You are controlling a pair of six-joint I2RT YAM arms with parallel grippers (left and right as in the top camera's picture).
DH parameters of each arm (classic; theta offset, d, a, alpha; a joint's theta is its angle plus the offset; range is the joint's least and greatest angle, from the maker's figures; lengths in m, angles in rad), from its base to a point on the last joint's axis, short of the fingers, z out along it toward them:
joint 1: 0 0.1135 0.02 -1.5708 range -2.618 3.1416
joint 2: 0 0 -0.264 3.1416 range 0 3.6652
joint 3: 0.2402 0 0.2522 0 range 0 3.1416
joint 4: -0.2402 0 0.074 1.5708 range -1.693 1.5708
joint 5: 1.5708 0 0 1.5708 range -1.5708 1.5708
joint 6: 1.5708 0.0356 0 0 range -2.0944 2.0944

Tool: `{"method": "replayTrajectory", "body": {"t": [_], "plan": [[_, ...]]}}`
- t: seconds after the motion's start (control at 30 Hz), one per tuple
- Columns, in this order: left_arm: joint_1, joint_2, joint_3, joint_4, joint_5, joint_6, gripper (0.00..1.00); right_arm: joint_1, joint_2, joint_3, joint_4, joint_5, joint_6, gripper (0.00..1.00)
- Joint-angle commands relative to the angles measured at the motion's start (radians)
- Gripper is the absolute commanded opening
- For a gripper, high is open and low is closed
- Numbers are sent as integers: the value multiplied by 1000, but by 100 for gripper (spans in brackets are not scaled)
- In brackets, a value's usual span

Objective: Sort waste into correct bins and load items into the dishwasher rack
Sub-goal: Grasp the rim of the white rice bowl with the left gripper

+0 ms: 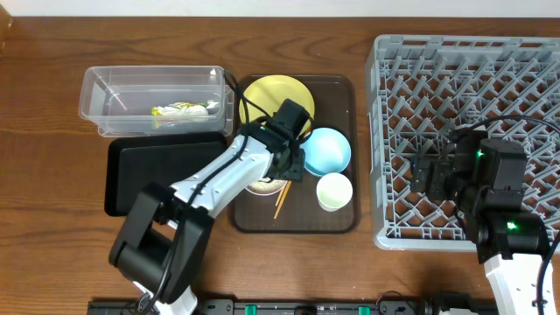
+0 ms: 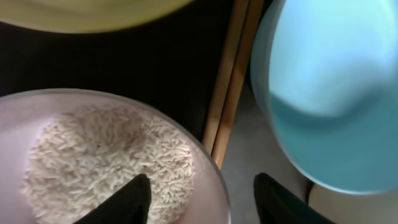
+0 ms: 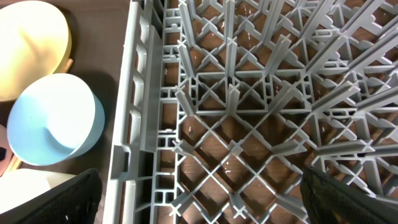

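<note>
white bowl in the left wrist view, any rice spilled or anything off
Nothing stands out. The rice sits heaped inside the white bowl, with none visible on the brown tray around it. The chopsticks lie flat beside its rim, side by side.

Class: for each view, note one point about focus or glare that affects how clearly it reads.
Overhead: sharp, evenly lit, faint sheen on the clear tub. Left wrist: the rice is crisp, while the light blue bowl and yellow plate blur. Right wrist: the dishwasher rack is sharp, small glints on the table beneath.
</note>
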Motion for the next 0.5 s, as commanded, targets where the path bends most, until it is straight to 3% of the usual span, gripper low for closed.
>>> {"method": "replayTrajectory", "body": {"t": [0.0,0.13,0.47], "plan": [[-9,16,-4,4,-12,6,50,16,-4,19,-1,-8,10,99],[-13,16,-4,4,-13,6,39,16,-4,19,-1,-8,10,99],[-17,37,-4,-4,-13,6,32,16,-4,19,-2,-8,10,99]]}}
